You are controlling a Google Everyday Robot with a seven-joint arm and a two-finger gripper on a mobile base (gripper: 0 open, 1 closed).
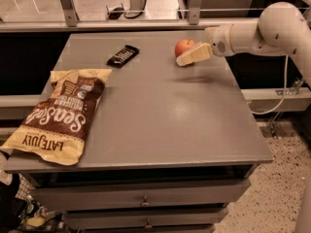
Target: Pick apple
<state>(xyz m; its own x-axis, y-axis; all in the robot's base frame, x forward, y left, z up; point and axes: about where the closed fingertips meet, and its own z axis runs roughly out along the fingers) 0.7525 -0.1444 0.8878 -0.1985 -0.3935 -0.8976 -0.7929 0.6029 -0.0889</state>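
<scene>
At the far edge of the grey bench [160, 125], my claw [192, 55] sits low over the surface, angled down from the white arm [262, 30] that reaches in from the camera's right. The apple [183, 46] stands on the bench right against the claw, just behind and beyond its cream tip, which crosses the fruit's lower near side in my view. I cannot tell from here whether the two touch, but the claw stands wide open. A dark wrapped bar [123, 55] lies flat well apart from the claw, on the apple's side and past it. The brown and yellow chip bag [58, 113] lies farther off again, much nearer the camera than the claw, its lower end overhanging the bench's front corner. Drawers [143, 198] run beneath the bench top.
</scene>
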